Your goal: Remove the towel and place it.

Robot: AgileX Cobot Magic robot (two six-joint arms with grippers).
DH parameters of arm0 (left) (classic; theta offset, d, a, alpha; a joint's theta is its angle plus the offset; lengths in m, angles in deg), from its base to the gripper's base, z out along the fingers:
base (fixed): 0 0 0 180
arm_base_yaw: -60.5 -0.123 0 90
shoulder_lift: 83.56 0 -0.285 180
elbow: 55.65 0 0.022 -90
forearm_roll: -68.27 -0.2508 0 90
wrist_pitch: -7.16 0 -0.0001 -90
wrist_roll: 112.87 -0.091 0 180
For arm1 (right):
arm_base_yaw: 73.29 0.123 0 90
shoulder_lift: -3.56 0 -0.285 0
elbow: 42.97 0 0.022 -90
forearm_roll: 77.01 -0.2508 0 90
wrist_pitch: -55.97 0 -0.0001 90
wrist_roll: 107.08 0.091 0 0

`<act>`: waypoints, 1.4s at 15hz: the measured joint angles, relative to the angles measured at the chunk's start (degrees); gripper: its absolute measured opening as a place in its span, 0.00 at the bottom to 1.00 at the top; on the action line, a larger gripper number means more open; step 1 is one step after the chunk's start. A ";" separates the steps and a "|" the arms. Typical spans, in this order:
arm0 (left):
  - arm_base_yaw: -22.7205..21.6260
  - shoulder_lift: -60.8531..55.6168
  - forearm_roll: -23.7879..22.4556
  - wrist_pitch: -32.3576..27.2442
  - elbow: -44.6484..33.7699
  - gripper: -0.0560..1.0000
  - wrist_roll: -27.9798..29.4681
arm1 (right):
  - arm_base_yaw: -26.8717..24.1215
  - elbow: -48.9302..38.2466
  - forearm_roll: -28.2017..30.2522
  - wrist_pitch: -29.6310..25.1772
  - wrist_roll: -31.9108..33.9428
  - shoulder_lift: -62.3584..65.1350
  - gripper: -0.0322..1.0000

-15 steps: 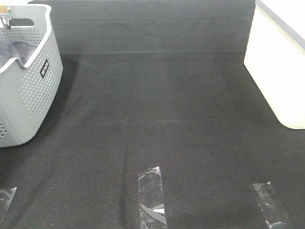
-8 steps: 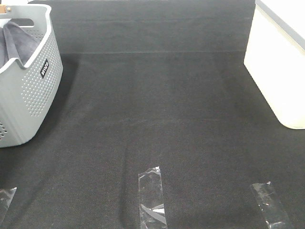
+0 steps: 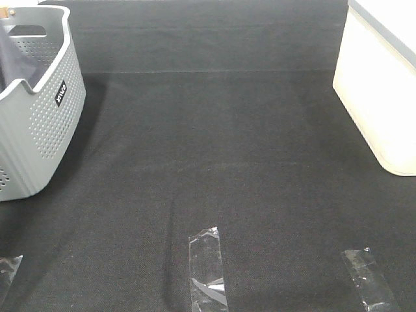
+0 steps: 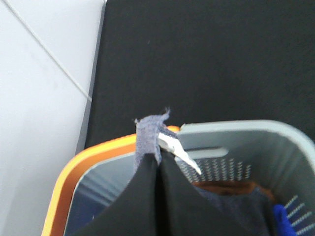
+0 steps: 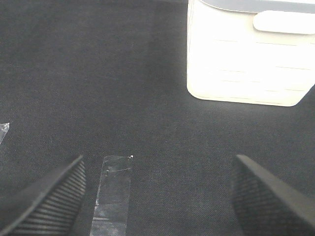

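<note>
Two grippers show only through their own wrist cameras; the high camera catches neither arm. The left gripper (image 4: 158, 169) hangs above one end of the grey perforated basket (image 4: 236, 129), its two dark fingers pressed flat together and pinching a tuft of the grey-lavender towel (image 4: 147, 135) at their tips. The right gripper (image 5: 157, 196) hovers over the black table cloth (image 5: 74, 73) with its ribbed fingers (image 5: 49, 196) spread wide and nothing between them.

Most of the towel is hidden. From the left wrist, the closed fingers cover all but the pinched edge and a dark fold low inside the basket. From the high view only a dim grey panel of it (image 3: 8, 65) shows behind the basket's wall, cut off by the frame edge. A small white sliver (image 4: 179, 151) sits right beside the pinch; what it is cannot be told. An orange rim (image 4: 69, 172) curves around the outside of the basket, and what it belongs to is unclear.

A patch of royal-blue cloth (image 4: 280, 215) lies in the basket, near the towel's fold. The basket stands at the left side of the table, a white plastic bin (image 3: 380, 91) at the right, well apart. Three strips of clear tape (image 3: 207, 270) lie along the near edge, and one of them lies below the right gripper.
</note>
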 joint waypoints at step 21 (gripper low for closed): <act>39.19 -12.32 17.36 -18.85 0.17 0.05 -19.02 | 0.00 0.00 -0.46 0.00 0.00 0.00 0.76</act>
